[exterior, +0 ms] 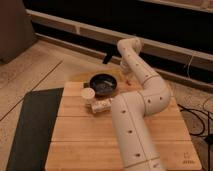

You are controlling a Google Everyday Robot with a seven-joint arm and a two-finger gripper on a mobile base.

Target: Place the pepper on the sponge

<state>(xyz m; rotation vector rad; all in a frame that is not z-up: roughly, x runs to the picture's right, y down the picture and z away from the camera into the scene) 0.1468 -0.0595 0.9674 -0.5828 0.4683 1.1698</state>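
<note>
My white arm (135, 120) rises from the table's front edge and bends back over the far side. At its end the gripper (108, 58) hangs beyond the table's back edge, up and behind a black bowl (103, 84). A pale bottle lies on its side left of the arm near the middle of the table. A small round pale cup (88, 94) stands just behind it. I cannot pick out a pepper anywhere; the arm hides part of the table's back right.
The wooden slatted table (75, 135) has a dark mat (32, 125) along its left side. A dark wall with a pale ledge (75, 27) runs behind. Cables (200, 117) lie on the floor at the right.
</note>
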